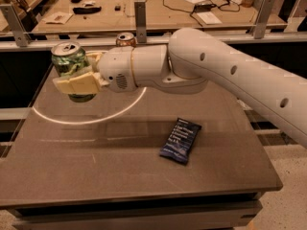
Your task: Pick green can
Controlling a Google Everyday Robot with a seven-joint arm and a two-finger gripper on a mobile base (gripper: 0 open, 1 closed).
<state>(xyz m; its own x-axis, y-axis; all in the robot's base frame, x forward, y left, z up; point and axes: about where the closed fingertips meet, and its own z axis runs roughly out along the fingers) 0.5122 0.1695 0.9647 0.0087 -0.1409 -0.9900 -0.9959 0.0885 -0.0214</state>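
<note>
The green can point(72, 63) has a mottled green body and a silver top. It is upright and held well above the grey table point(120, 166), at the left. My gripper point(79, 78) is shut on the can, its pale fingers point(79, 84) clamped around the can's middle. My white arm reaches in from the right. The orange-tan can point(125, 39) stands at the table's far edge, mostly hidden behind my wrist.
A dark blue snack packet point(181, 140) lies on the table right of centre. A metal rail with posts point(140, 16) runs behind the table. Beyond it a wooden bench point(158, 11) carries cables and small items.
</note>
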